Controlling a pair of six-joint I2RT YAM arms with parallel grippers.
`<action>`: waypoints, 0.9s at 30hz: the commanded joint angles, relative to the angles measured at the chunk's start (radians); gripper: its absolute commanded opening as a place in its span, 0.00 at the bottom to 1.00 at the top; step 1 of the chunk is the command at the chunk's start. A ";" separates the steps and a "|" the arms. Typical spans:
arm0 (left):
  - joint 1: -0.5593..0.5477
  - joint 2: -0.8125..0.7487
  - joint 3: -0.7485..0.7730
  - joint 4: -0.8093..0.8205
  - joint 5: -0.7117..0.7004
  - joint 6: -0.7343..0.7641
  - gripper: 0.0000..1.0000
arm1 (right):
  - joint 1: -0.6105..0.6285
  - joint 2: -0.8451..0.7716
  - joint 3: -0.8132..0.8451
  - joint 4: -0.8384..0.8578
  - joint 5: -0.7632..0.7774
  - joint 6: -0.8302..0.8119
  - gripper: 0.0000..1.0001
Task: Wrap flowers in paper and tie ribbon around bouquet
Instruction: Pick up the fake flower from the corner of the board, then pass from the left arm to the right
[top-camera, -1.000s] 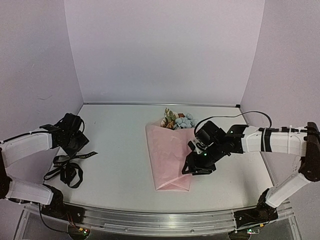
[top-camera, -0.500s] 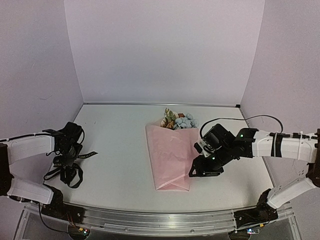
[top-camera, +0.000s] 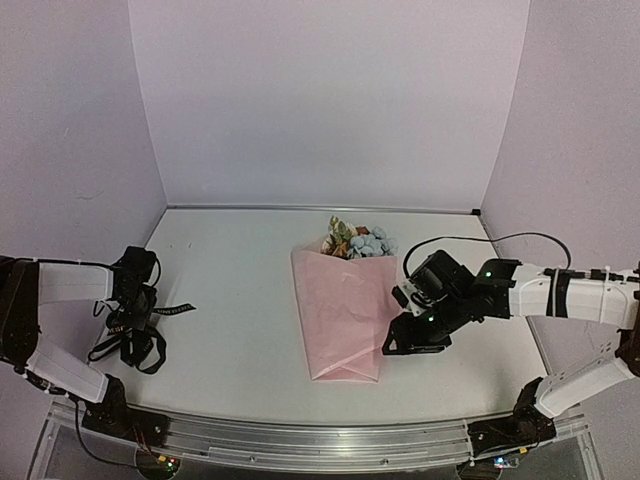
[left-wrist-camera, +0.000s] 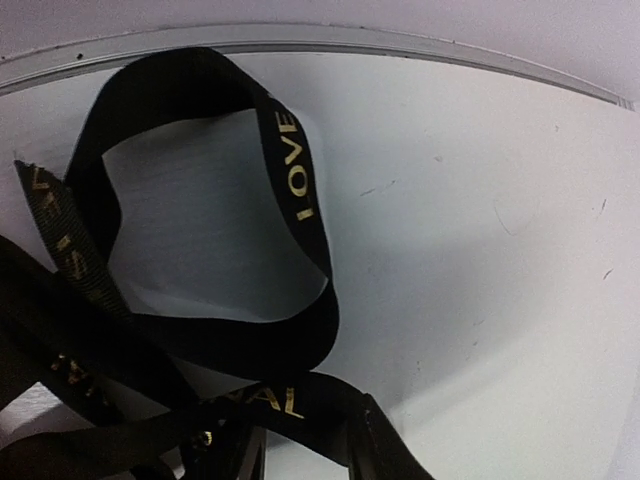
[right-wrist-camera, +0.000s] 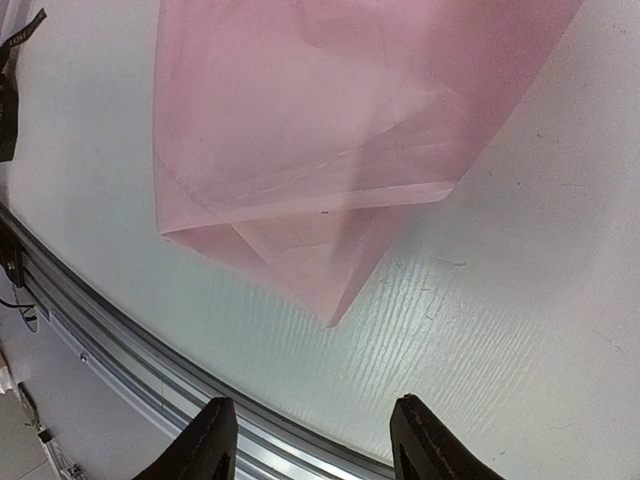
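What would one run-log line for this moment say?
bouquet: paper-wrapped, lying flat, untied | left gripper: down at black ribbon, grip unclear | right gripper: open, empty, beside bouquet's narrow end

I take the bouquet (top-camera: 345, 318) as my mark — it lies mid-table (top-camera: 240, 270), with the flowers (top-camera: 358, 240) at its far end. My right gripper (top-camera: 412, 345) sits just right of its near half. The ribbon (left-wrist-camera: 300, 180) lies well to its left — my left gripper (top-camera: 128, 315) over it.

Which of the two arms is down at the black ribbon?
The left arm's tool, over the ribbon; the right tool sits beside the pink paper.
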 joint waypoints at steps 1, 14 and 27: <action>0.009 0.021 0.070 0.073 0.030 0.135 0.02 | -0.002 -0.052 -0.019 -0.017 0.061 -0.024 0.52; -0.301 -0.106 0.224 0.191 0.324 0.569 0.00 | -0.002 -0.186 -0.077 0.089 0.196 -0.165 0.56; -0.719 0.147 0.502 0.506 0.776 0.740 0.00 | 0.001 -0.207 -0.138 0.464 0.119 -0.322 0.63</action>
